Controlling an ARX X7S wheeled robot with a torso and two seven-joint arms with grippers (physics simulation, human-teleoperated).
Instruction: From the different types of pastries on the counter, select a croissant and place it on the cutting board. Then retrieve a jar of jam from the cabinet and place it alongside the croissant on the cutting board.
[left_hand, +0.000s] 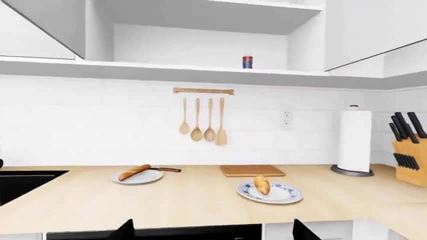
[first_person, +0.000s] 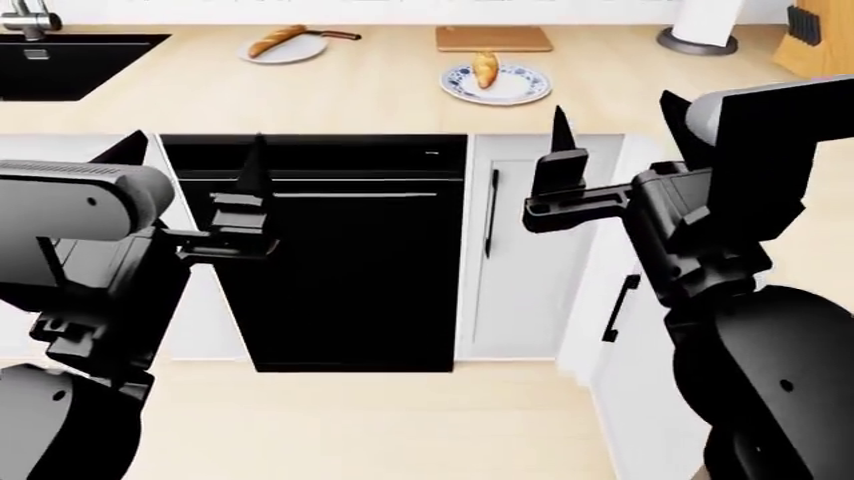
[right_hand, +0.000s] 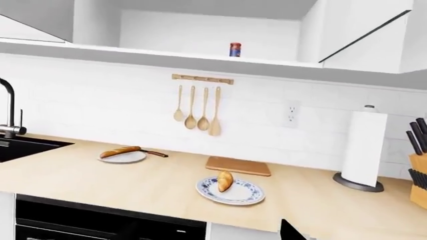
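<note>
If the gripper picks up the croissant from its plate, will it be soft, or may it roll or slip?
The croissant looks plump with tapered ends, so it would probably roll or pivot if nudged on the blue-patterned plate. Its ridged crust suggests a fair grip, but likely crushable. It seems light for its size.

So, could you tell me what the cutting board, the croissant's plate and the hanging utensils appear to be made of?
The cutting board looks like reddish-brown wood with a matte finish. The plate under the croissant looks like glazed ceramic, white with a blue pattern, though it could be any hard render. The hanging utensils look like pale, unvarnished wood, matching their rail.
</note>
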